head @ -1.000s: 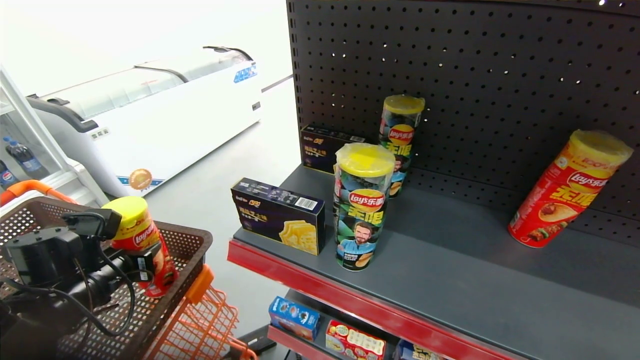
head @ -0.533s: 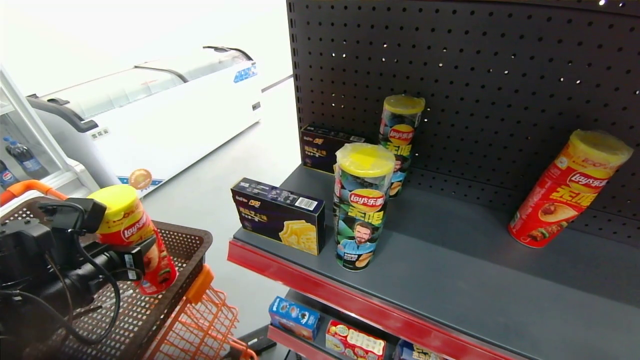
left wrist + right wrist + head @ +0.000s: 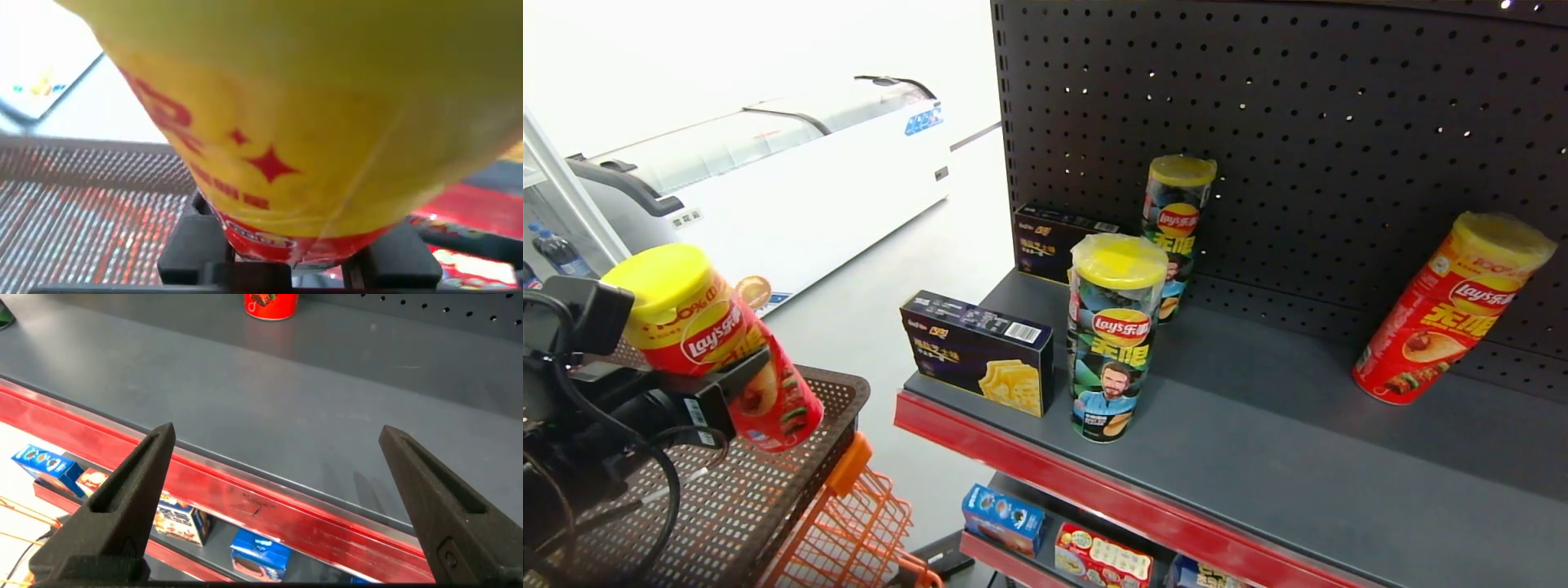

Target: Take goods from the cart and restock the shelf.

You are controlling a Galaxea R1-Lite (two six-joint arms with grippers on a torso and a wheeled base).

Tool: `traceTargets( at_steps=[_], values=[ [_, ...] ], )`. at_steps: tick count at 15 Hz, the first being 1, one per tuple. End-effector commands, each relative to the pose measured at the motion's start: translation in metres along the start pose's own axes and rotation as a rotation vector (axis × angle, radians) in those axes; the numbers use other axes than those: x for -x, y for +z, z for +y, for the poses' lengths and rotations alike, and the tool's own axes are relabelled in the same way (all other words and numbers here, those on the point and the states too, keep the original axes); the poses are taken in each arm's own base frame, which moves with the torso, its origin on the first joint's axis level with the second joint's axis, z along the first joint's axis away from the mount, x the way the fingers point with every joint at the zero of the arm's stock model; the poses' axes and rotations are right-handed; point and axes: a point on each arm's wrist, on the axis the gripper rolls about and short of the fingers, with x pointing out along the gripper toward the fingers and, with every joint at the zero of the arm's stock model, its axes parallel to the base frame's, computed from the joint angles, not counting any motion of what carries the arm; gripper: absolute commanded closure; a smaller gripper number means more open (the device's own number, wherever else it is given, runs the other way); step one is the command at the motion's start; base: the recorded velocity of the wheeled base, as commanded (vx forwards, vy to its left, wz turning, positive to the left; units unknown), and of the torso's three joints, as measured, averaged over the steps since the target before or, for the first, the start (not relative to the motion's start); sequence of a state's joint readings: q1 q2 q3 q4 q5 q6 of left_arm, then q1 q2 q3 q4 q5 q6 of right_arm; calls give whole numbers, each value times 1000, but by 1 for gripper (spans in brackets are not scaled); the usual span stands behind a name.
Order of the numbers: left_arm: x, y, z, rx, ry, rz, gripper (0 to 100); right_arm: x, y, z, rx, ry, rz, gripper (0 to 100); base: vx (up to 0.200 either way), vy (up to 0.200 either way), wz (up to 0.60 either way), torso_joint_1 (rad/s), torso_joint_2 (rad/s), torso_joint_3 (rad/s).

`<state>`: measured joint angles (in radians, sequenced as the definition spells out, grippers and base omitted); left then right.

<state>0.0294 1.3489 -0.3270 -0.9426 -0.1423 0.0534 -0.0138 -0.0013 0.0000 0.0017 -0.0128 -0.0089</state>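
Note:
My left gripper [image 3: 715, 384] is shut on a red chip can with a yellow lid [image 3: 719, 347], held tilted above the brown cart basket [image 3: 792, 474] at the lower left. The same can [image 3: 294, 122] looms large in the left wrist view, with the fingers [image 3: 192, 245] clamped at its sides. On the grey shelf [image 3: 1258, 441] stand two green-blue chip cans [image 3: 1115, 335] [image 3: 1176, 229], and a red can [image 3: 1450, 306] stands near the pegboard. My right gripper [image 3: 286, 498] is open in front of the shelf's red edge [image 3: 270, 490], with the red can's base [image 3: 271, 304] far behind.
Two dark cracker boxes [image 3: 980, 351] [image 3: 1054, 241] sit at the shelf's left end. A lower shelf holds small boxes [image 3: 1005, 518]. A white chest freezer [image 3: 768, 204] stands across the aisle. The shelf surface between the green-blue cans and the red can is bare.
My left gripper has lifted the red can up out of the cart basket, and the can now tilts more toward the shelf. Shelf goods have not moved.

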Motion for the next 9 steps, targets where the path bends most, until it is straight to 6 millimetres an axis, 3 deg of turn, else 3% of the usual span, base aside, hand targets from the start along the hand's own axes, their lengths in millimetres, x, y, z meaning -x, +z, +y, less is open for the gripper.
traceTargets(
  at_steps=[1,5,9],
  values=[
    [14,15,-16,-12,-85,-83,100,0,0,0,0,-1,1,0,0,0,0,0,0,0],
    [16,16,-35,-14,-232,-93,100,0,0,0,0,1,1,0,0,0,0,0,0,0],
    [23,20,-39,-3,-346,-116,100,0,0,0,0,1,1,0,0,0,0,0,0,0]
  ],
)
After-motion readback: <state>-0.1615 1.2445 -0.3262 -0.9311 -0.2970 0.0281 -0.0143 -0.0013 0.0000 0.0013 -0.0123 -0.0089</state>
